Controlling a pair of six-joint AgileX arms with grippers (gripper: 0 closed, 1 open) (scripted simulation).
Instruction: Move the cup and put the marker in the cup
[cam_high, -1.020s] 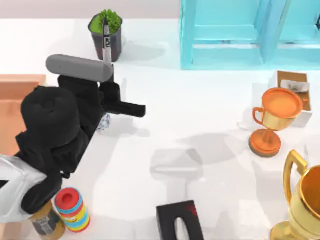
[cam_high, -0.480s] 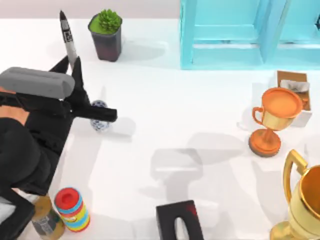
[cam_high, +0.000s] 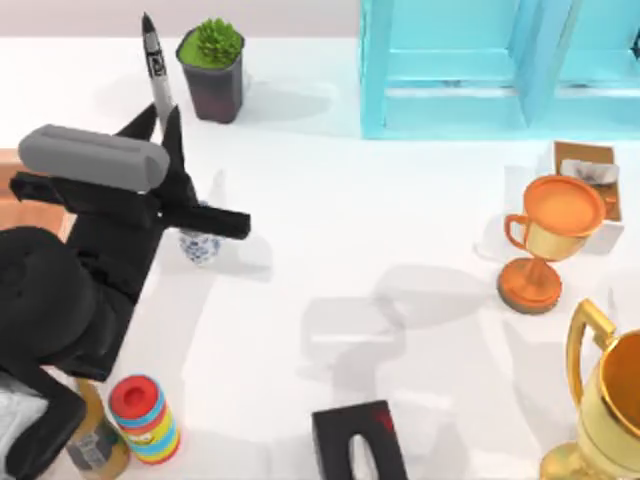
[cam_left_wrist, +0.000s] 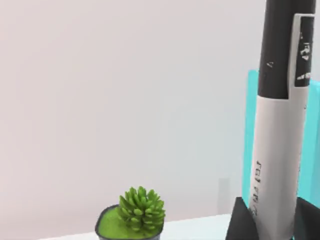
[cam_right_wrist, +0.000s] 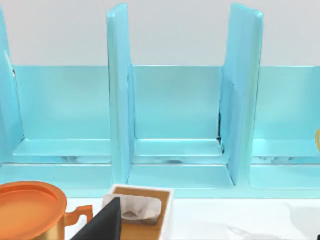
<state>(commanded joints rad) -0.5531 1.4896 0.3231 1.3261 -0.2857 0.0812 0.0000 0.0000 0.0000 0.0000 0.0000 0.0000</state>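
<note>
Marker (cam_high: 156, 62): slim, black, white-grey label band, upright, lower end clamped between left gripper (cam_high: 160, 125) jaws near desk's far-left corner, above cup (cam_high: 199, 244).

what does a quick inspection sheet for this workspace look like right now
surface: white table, shadows on it
job's things: marker held upright, lifted; cup on the table at left, partly under the left arm
clutter: plant pot, orange trophy, gold trophy, ring stack, black box, tissue box
grippers: left gripper jaws shut on marker; right gripper faces the shelf
cables: nothing seen
surroundings: blue shelf, pale wall
</note>
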